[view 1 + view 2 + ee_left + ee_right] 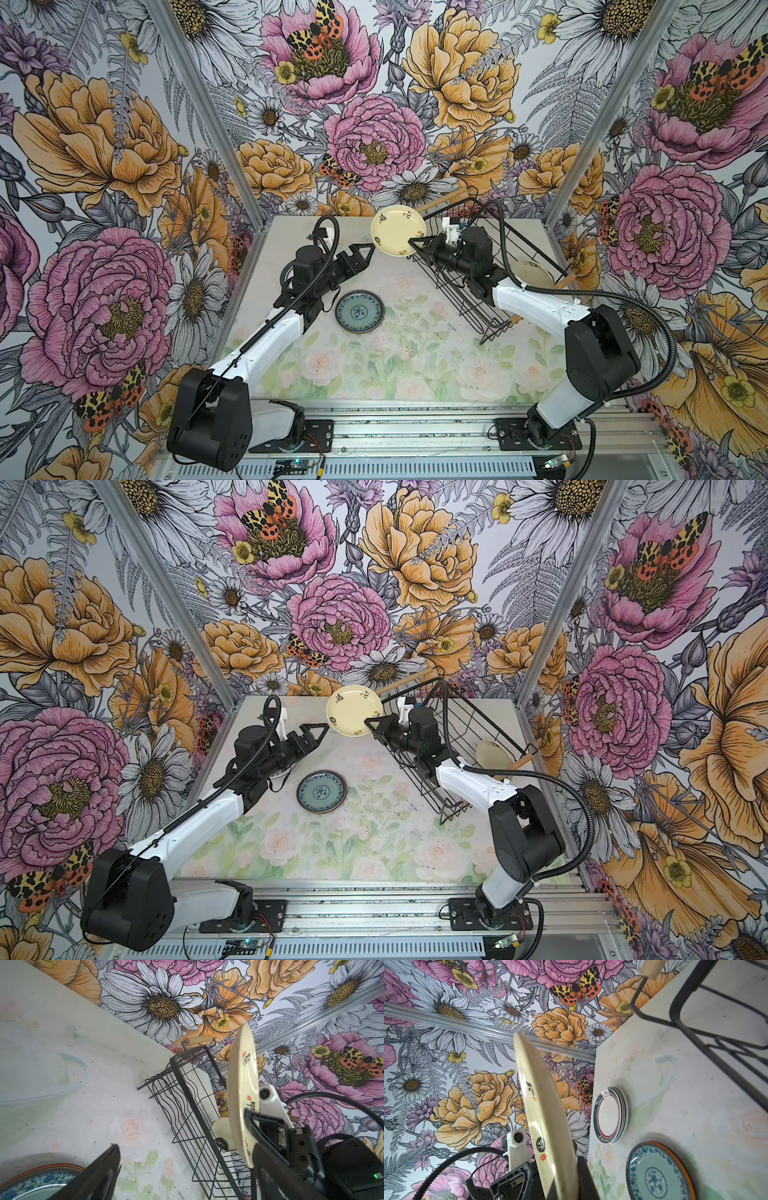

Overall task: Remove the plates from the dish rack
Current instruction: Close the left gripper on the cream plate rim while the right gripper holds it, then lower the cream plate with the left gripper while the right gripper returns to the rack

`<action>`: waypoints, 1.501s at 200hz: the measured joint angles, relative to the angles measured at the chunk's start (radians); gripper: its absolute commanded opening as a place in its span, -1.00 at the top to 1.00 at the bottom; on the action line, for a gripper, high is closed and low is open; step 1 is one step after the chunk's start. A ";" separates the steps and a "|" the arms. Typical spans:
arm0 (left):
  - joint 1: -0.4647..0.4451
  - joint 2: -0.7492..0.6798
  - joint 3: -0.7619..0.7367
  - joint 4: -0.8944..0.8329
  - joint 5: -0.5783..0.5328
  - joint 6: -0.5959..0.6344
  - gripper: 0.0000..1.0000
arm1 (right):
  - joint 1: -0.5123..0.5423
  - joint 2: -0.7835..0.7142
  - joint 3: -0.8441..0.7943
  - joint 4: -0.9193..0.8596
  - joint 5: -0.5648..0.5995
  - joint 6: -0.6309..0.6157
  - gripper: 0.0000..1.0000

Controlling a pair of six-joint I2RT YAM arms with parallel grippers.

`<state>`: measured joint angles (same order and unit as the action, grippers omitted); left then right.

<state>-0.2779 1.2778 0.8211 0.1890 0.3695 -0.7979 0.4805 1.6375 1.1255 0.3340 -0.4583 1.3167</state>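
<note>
Right gripper (415,243) clamped on the rim of a cream plate (397,228) — glossy, small black and red marks, held aloft beside the dish rack (457,291). Left gripper (360,259) has its jaws apart, just beside the plate. A second cream plate (534,272) sits in the rack — half hidden by a cable.

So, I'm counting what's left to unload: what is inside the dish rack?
One cream plate stands on edge in the dish rack, near its right-side handle. The slots toward the other handle show bare wire. The right arm covers the stretch between, so anything there is hidden.
</note>
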 measured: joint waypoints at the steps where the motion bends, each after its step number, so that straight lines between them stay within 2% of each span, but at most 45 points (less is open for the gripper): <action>1: 0.000 0.001 0.000 0.002 0.001 -0.002 -0.95 | 0.000 0.001 0.000 0.000 0.000 0.000 1.00; 21: 0.000 0.021 0.000 0.039 0.023 -0.020 -0.89 | 0.010 0.021 0.004 0.001 -0.011 0.008 1.00; 37: 0.000 0.025 0.000 0.053 0.030 -0.036 -0.76 | 0.012 0.036 0.005 -0.001 -0.022 0.012 1.00; 49: 0.000 0.026 0.001 0.058 0.033 -0.043 -0.62 | 0.016 0.045 0.009 -0.001 -0.031 0.015 1.00; 78: 0.000 0.038 0.017 0.077 0.045 -0.052 -0.13 | 0.024 0.056 0.031 0.000 -0.044 0.018 1.00; 125: 0.000 0.085 0.052 0.089 0.060 -0.069 0.16 | 0.037 0.068 0.040 0.015 -0.056 0.022 1.00; 201: 0.003 0.126 0.082 0.058 0.074 -0.092 0.81 | 0.045 0.114 0.067 0.022 -0.072 -0.008 0.98; 217: 0.010 0.127 0.097 0.038 0.072 -0.121 0.84 | 0.047 0.121 0.071 0.034 -0.076 -0.031 0.94; 251: 0.018 0.127 0.118 0.010 0.076 -0.117 0.94 | 0.047 0.137 0.087 0.051 -0.090 -0.031 0.61; 268: 0.024 0.127 0.119 0.003 0.104 -0.101 0.97 | 0.047 0.144 0.101 0.053 -0.093 -0.029 0.21; 300: 0.063 0.124 0.119 -0.018 0.180 -0.105 1.00 | 0.047 0.145 0.143 0.049 -0.101 -0.061 -0.22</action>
<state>-0.2146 1.4021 0.9398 0.1707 0.5491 -0.9024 0.5270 1.7828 1.2682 0.3828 -0.5598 1.2552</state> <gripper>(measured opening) 0.108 0.552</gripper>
